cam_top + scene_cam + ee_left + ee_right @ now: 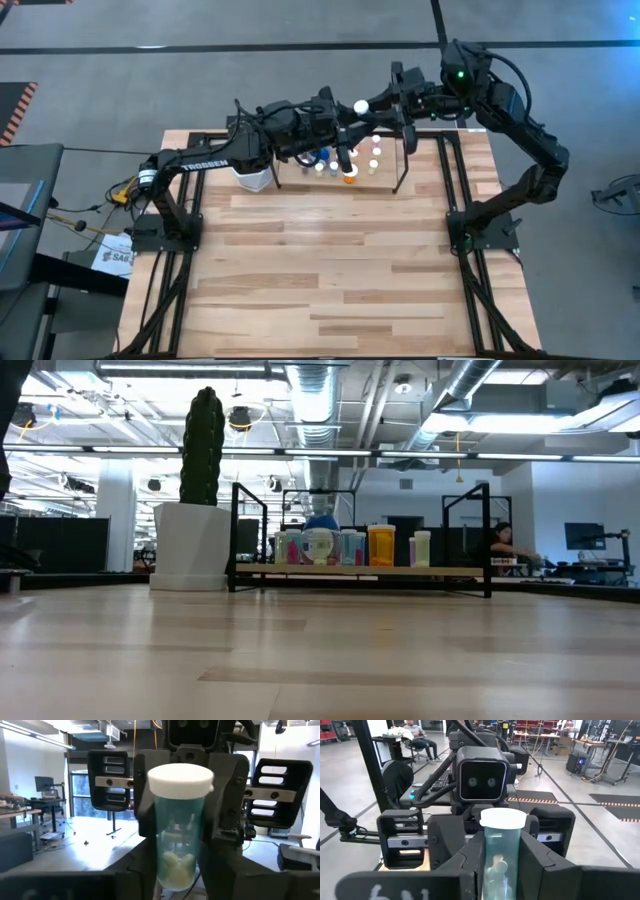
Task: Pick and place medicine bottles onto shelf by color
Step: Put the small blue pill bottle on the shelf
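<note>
A small teal bottle with a white cap is up in the air over the far part of the shelf. My two grippers face each other with the bottle between them. My left gripper comes from the table's left and my right gripper from the right, each shut on the bottle. Several more small bottles stand in a row on the shelf's wooden board, among them an orange one. Neither gripper shows in the low view. My left gripper pinches the bottle's lower body between its two fingers, roughly level, from the table's left. The bottle stands upright, cap up, clear of the shelf. My right gripper pinches the bottle's body below the cap between its two fingers, one on each side. It comes roughly level from the table's right. The bottle is upright and lifted clear.
A white pot with a tall green cactus stands at the shelf's left end, under my left arm. Black posts frame the shelf. The wide plank tabletop lies in front. A person sits in the room beyond the table.
</note>
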Controlling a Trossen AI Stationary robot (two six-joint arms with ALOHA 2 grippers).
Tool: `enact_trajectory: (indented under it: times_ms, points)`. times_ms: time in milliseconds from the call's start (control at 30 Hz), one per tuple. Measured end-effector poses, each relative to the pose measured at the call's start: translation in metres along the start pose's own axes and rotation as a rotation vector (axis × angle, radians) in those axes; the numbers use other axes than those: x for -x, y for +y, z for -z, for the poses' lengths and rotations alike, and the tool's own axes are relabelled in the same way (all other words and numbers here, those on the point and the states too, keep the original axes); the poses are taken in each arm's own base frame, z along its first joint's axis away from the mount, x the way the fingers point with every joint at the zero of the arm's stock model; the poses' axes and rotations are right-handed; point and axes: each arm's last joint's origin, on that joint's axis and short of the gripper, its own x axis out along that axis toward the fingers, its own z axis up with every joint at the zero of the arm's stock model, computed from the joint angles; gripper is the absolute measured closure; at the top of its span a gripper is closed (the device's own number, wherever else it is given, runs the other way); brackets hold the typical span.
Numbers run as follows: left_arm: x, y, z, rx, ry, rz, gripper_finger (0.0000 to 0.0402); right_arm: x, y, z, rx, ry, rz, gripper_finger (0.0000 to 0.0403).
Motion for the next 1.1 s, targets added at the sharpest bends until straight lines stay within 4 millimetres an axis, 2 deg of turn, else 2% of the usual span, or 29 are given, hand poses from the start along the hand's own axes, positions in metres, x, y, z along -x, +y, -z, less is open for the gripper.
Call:
enact_trajectory:
  times_ms: [233, 533, 633, 733, 900, 1100]
  points:
    - [0.000, 0.000, 0.001, 0.006, 0.007, 0.001, 0.0337, 0.000, 0.000, 0.001, -0.008, 0.013, -0.002, 0.0304]
    - [0.000, 0.000, 0.002, 0.022, 0.023, 0.000, 0.0325, 0.002, 0.000, 0.003, -0.063, 0.036, 0.004, 0.0297]
    - [0.000, 0.000, 0.003, 0.033, 0.032, 0.001, 0.0330, 0.003, 0.000, 0.006, -0.090, 0.062, 0.007, 0.0270]
    - [0.000, 0.000, 0.006, 0.031, 0.057, -0.003, 0.0333, 0.009, 0.001, 0.007, -0.118, 0.108, 0.020, 0.0224]
    - [0.002, 0.001, 0.012, 0.062, 0.139, -0.011, 0.0328, 0.032, 0.006, 0.002, -0.134, 0.197, 0.030, 0.0155]
    - [0.006, 0.006, 0.031, 0.118, 0.344, -0.044, 0.0326, 0.042, 0.009, 0.009, -0.242, 0.319, 0.110, 0.0138]
